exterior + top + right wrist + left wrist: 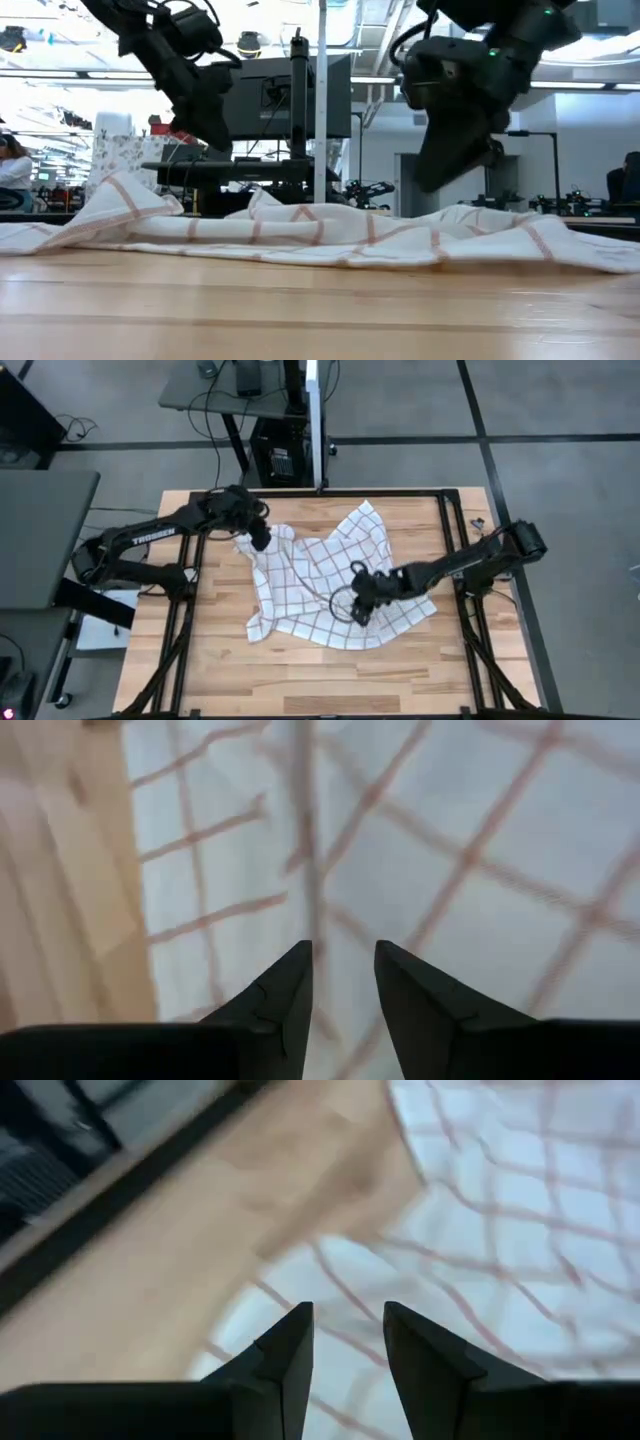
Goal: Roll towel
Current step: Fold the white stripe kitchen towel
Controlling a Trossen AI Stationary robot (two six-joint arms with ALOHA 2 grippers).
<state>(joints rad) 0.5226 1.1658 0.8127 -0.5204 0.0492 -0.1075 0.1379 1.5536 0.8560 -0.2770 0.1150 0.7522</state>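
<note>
The white towel [330, 575] with its reddish-brown grid lies crumpled and unrolled in the middle of the wooden table, with folds and ridges standing up from it [320, 235]. My left gripper [260, 540] hangs over the towel's far left corner, open, with nothing between its fingers [348, 1340]. My right gripper [360, 605] hangs over the towel's near right part, also open and holding nothing [343, 975]. In the low view both grippers stand clear above the cloth, the left [215, 135] and the right [440, 175].
A dark metal frame [450, 550] runs along the table's edges. Bare wood [320, 680] lies between the towel and the near edge, and a strip on the left [215, 600]. A post [318, 420] and a desk stand beyond the far edge.
</note>
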